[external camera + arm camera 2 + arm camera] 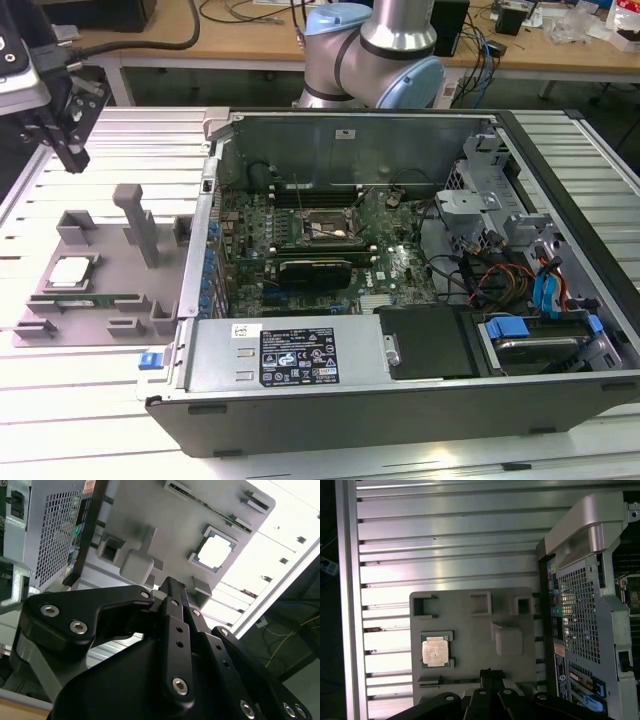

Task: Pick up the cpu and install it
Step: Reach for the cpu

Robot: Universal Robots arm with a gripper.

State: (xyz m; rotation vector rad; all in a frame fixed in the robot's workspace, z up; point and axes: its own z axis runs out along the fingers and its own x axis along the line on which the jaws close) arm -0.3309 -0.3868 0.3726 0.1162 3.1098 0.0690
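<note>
gripper [75, 160] hovering above the slatted table [120, 140], fingers pressed together, carrying nothing | cpu [72, 272] lying flat in 1 square recess of the grey fixture tray [110, 278] | tray sitting beside the open computer case [400, 400]

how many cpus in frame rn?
1. The cpu lies flat in its pocket on the grey fixture, at the exterior view's left of the open computer case. Whether the motherboard socket holds another is too small to tell.
</note>
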